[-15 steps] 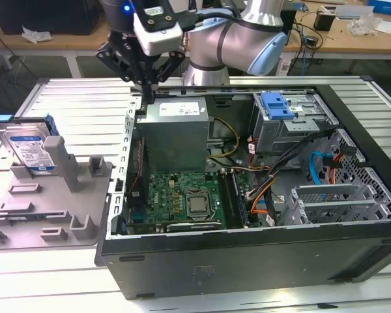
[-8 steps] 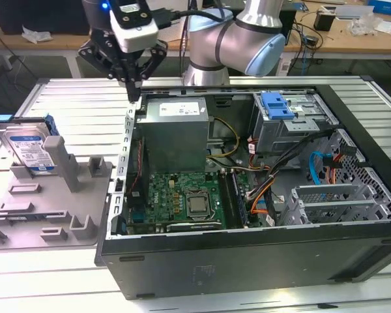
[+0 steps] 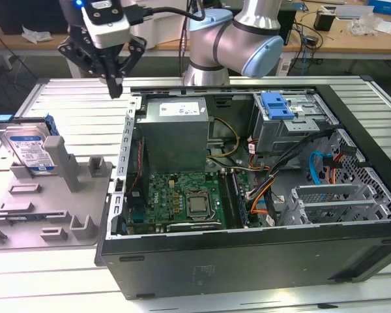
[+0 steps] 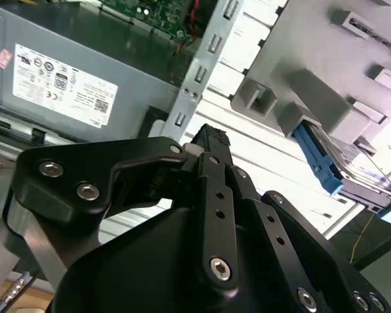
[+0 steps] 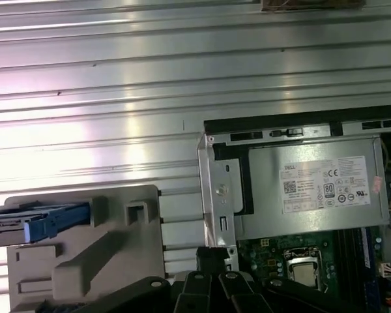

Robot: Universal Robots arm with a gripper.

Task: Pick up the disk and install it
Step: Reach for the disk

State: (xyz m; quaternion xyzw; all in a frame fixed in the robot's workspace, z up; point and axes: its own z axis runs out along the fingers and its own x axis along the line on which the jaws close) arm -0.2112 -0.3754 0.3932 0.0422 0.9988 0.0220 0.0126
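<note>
- Claw (image 3: 114, 88) hangs at the exterior view's upper left, pointing down over the ridged metal counter (image 3: 78, 98), just outside the far left corner of the open computer case (image 3: 247, 261).
- Claw fingers look clenched together at the tip, with nothing between them; both wrist views show the black claw (image 4: 212, 140) (image 5: 212, 257) free of any part.
- Disk (image 3: 27, 151) at the exterior view's left edge, standing upright on its edge in a grey plastic holder (image 3: 58, 195), label facing the camera, blue frame around it.
- Disk is well apart from the claw and outside the case, not installed.
- Second wrist view: disk (image 4: 352, 166) slotted in the holder (image 4: 313, 85), blue frame end sticking out.
- First wrist view: disk (image 5: 32, 222) seen edge-on in the holder (image 5: 98, 254), counter (image 5: 117, 85) beyond it.
- Case lies on its side, lid off, filling the centre and the exterior view's right.
- Grey power supply (image 3: 176, 127) in the case's upper left; also in both wrist views (image 4: 72, 85) (image 5: 313, 189).
- Green circuit board (image 3: 176, 199) below the power supply, with a square chip socket (image 3: 199, 205).
- Bare blue bracket (image 3: 277, 105) sits in the drive cage at upper right of the case.
- Silver arm (image 3: 241, 39) at top centre of the exterior view.
</note>
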